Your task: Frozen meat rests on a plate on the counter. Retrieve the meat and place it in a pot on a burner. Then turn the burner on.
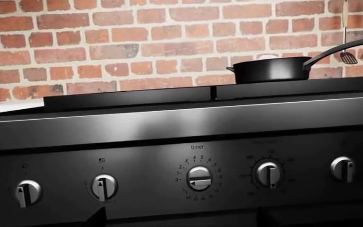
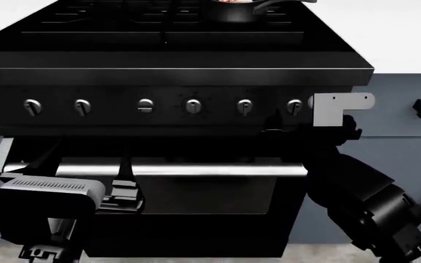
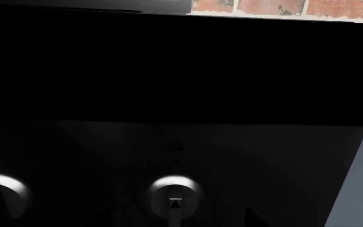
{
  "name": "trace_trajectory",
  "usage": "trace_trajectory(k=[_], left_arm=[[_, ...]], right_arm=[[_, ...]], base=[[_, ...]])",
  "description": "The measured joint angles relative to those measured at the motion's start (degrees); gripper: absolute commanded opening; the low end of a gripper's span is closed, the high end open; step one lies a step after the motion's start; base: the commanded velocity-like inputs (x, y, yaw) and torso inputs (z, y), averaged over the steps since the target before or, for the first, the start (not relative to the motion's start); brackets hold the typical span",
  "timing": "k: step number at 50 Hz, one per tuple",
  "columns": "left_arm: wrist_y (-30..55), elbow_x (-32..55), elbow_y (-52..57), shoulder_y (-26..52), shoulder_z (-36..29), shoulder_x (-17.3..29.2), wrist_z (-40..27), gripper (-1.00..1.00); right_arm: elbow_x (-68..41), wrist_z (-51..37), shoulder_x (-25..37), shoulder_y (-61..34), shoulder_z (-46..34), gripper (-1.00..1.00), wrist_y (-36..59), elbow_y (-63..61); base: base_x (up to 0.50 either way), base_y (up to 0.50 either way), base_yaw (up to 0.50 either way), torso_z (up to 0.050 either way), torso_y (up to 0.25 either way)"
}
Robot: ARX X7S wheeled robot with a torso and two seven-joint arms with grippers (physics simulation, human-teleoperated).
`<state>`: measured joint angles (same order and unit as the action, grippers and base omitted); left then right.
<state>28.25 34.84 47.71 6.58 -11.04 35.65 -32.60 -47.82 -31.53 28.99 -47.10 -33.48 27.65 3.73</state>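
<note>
The black pot [image 2: 232, 11] stands on a back burner of the stove, and the pink meat [image 2: 229, 1] shows inside it. In the left wrist view the pot [image 1: 273, 70] has the pale meat [image 1: 267, 57] just peeking over its rim. My right gripper [image 2: 293, 116] is raised at the rightmost knob [image 2: 295, 106]. In the right wrist view that knob [image 3: 174, 193] sits centred just ahead of the open right gripper [image 3: 176, 220]. My left gripper [image 2: 123, 193] is open and empty, low in front of the oven door. The plate is not clearly in view.
A row of steel knobs [image 2: 145, 105] lines the stove's front panel, with a timer dial [image 1: 199, 178] among them. The oven handle bar [image 2: 195, 170] runs below. The white counter [image 2: 400, 33] lies right of the stove, over blue-grey cabinets [image 2: 400, 137]. A brick wall [image 1: 137, 42] stands behind.
</note>
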Motion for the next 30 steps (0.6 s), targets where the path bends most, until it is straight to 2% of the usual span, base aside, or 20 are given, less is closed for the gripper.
trace_trajectory(k=[29, 30], left_arm=[[0.1, 0.0, -0.4, 0.5, -0.6, 0.0, -0.4, 1.0], [0.1, 0.0, -0.4, 0.5, -0.7, 0.0, -0.4, 1.0]], right_arm=[[1.7, 1.9, -1.2, -1.5, -0.7, 1.0, -1.6, 4.9], [1.7, 1.9, -1.2, -1.5, -0.8, -1.0, -1.7, 4.9]], base=[[0.0, 0.0, 0.0, 0.0, 0.0], [0.01, 0.0, 0.0, 0.0, 0.0]])
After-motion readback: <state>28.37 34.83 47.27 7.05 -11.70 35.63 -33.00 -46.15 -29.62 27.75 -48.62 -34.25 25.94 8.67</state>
